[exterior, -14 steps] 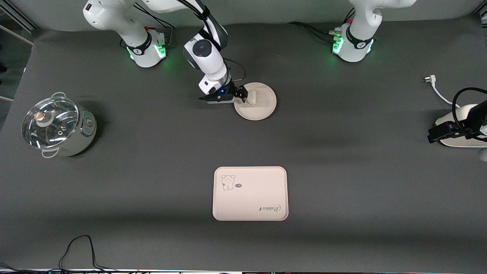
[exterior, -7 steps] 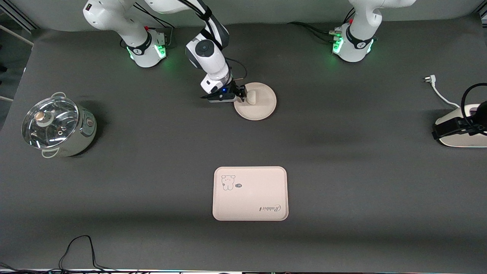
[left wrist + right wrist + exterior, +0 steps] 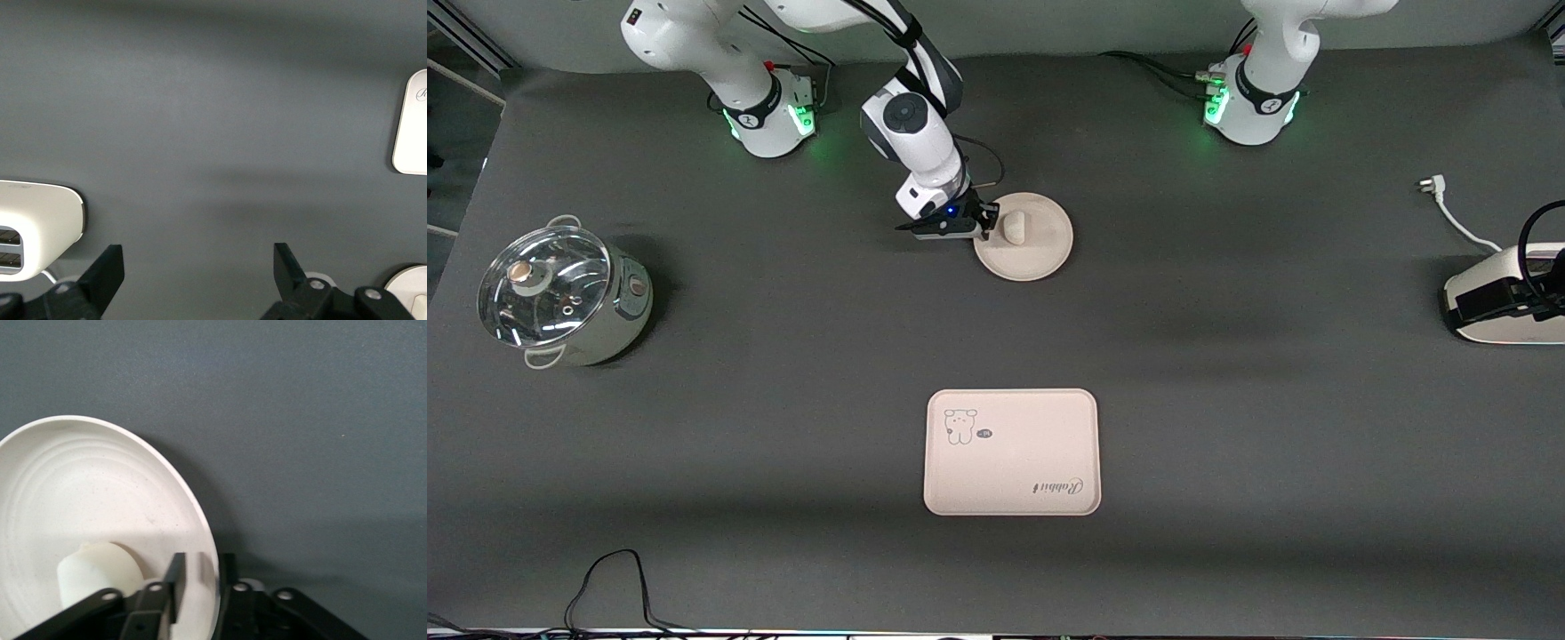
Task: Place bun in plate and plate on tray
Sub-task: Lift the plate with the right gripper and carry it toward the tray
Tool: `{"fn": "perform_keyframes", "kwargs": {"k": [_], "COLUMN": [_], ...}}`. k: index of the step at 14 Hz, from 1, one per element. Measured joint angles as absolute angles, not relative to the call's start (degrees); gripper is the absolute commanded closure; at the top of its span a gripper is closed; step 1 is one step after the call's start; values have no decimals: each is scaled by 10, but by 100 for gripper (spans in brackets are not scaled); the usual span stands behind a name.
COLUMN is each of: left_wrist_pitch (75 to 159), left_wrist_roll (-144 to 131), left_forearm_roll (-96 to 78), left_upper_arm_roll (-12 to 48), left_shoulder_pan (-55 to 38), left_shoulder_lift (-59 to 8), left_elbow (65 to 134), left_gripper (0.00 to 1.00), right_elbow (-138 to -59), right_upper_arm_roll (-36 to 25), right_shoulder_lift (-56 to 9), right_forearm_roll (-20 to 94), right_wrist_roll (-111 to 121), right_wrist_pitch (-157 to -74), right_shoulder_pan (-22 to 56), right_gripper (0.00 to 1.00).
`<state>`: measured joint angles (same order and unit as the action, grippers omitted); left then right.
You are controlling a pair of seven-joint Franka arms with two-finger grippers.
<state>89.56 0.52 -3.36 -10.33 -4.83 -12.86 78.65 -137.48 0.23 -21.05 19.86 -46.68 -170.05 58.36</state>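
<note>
The bun [image 3: 1015, 226] is sitting in the plate [image 3: 1040, 253], upper centre of the front view, well above the tray [image 3: 1011, 452]. The plate is looking stiff, light and shallow, so its thin rim is the hold. The right gripper [image 3: 984, 223] is closing on that rim, with a finger on either side. The left gripper [image 3: 193, 273] is waiting wide open, holding nothing, at the frame's right edge beside a white appliance [image 3: 1498, 302].

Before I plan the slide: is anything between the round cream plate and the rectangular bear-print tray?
Nothing visible: bare dark table lies between the round cream plate and the rectangular cream bear-print tray.
</note>
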Motion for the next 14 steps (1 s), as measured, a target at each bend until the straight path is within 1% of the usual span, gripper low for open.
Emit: {"fn": "perform_keyframes", "kwargs": {"k": [3, 6, 10, 12, 14], "left_wrist_pitch": [896, 896, 898, 900, 900], "left_wrist_roll": [7, 7, 7, 7, 7], "left_forearm_roll": [-34, -34, -33, -25, -17], "left_upper_arm_roll": [-103, -101, -97, -97, -96], "left_shoulder_pan": [-48, -49, -52, -62, -73], "left_shoulder_lift": [-129, -129, -129, -129, -129], "left_elbow": [789, 789, 789, 790, 791], "left_gripper": [0, 0, 0, 0, 0], "right_elbow": [-1375, -1374, -1371, -1371, -1369], "right_upper_arm_roll": [2, 2, 2, 2, 2], "right_shoulder_lift": [-211, -210, -205, -191, -162], "right_forearm_roll": [199, 199, 199, 199, 199], "right_wrist_roll": [-467, -467, -466, -465, -458], "right_wrist_pitch": [-1701, -1701, -1701, -1694, -1662], "right_shoulder_pan": [584, 584, 584, 583, 580], "right_gripper": [90, 94, 96, 96, 96]}}
